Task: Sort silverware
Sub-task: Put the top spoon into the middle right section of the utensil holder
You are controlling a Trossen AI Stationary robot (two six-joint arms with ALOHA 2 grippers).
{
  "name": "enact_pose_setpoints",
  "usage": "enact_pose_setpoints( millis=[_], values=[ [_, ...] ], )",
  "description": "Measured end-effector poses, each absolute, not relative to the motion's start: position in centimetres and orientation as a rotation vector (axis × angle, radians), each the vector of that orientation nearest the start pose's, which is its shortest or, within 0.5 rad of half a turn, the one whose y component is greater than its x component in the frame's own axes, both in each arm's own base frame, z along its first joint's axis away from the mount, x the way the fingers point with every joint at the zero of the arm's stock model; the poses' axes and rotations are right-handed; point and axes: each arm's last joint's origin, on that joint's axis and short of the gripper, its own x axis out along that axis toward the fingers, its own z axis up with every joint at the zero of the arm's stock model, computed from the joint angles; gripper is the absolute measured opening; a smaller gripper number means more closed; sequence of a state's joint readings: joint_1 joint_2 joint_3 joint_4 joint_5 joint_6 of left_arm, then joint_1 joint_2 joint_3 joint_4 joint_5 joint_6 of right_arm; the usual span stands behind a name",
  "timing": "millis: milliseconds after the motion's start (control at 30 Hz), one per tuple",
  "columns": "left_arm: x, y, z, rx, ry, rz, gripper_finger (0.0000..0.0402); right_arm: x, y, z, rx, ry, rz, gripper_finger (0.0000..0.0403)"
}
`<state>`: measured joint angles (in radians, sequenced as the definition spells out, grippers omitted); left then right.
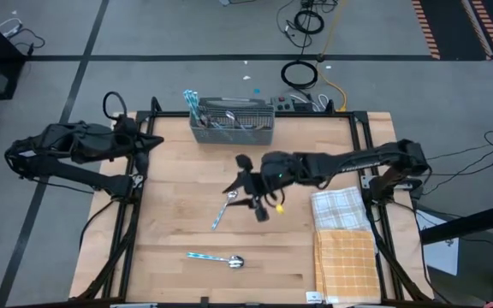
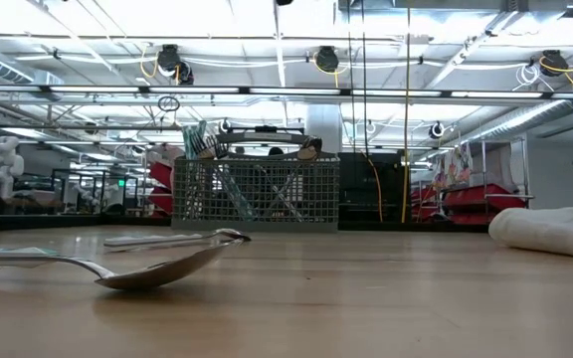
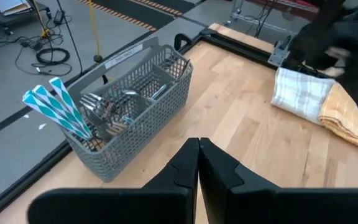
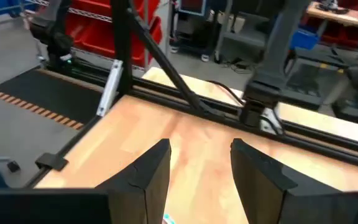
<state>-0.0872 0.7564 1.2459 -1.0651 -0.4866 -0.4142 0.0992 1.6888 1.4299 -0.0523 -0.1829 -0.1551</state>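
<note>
A grey mesh basket [image 1: 231,122] stands at the table's far edge, holding several pieces of silverware; light blue handles [image 3: 53,107] stick up at one end. Two pieces lie flat on the wood: one with a light blue handle [image 1: 222,211] mid-table, and a spoon [image 1: 218,258] nearer the front, large in the low view [image 2: 157,270]. My right gripper [image 1: 245,190] hangs above the table's middle, over the head end of the mid-table piece, open with nothing between its fingers [image 4: 148,171]. My left gripper [image 3: 198,152] is shut and holds nothing, raised at the table's far left, near the basket.
Two folded towels lie at the table's right edge, a white checked one [image 1: 339,210] and an orange one [image 1: 345,265] in front of it. A black frame rail [image 1: 135,214] runs along the table's sides. Bare wood lies between the basket and the loose pieces.
</note>
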Motion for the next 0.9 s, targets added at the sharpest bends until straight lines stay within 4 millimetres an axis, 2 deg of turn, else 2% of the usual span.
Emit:
enact_pose_setpoints(
  millis=[167,367,600,900],
  values=[
    [10.1,0.5,39.5,-0.263,0.491,0.507,0.0017,40.6,6.3,30.8,-0.133,0.329,0.341,0.0158],
    [10.8,0.4,39.2,-0.266,0.517,0.513,0.0017,40.7,7.8,29.3,-0.146,0.405,0.381,0.0157],
    [12.0,0.3,38.9,-0.255,0.547,0.519,0.0017,40.2,7.7,27.9,-0.223,0.536,0.390,0.0157],
    [12.8,0.2,38.6,-0.245,0.575,0.524,0.0017,40.0,7.7,26.8,-0.222,0.623,0.397,0.0157]
  ],
)
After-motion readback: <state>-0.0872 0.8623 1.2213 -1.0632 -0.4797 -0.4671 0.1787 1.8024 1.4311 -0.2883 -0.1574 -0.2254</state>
